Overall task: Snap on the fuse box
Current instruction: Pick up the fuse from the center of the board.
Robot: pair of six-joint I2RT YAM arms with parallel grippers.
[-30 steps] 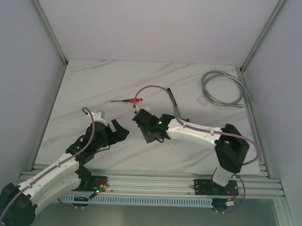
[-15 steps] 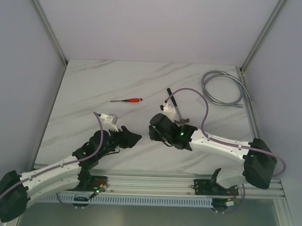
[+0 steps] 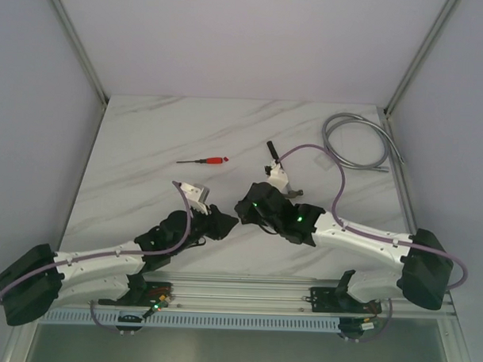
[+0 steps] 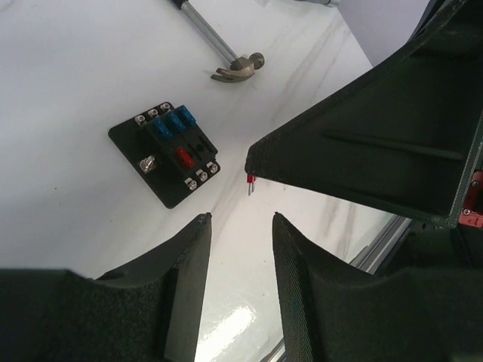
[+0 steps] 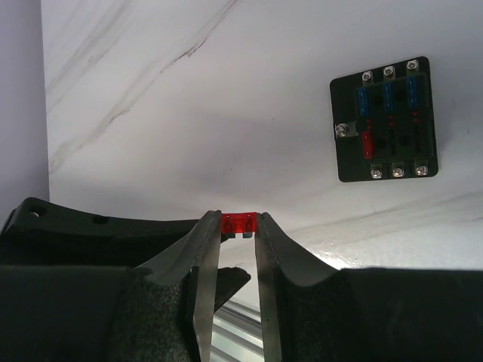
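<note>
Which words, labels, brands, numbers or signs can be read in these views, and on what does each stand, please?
None can be read.
The black square plastic fuse box shows blue and red fuses and screws, but no legible marking.
Any rating on the small red fuse in the right gripper is too small to read.
The steel hammer and red-handled screwdriver show no lettering.
</note>
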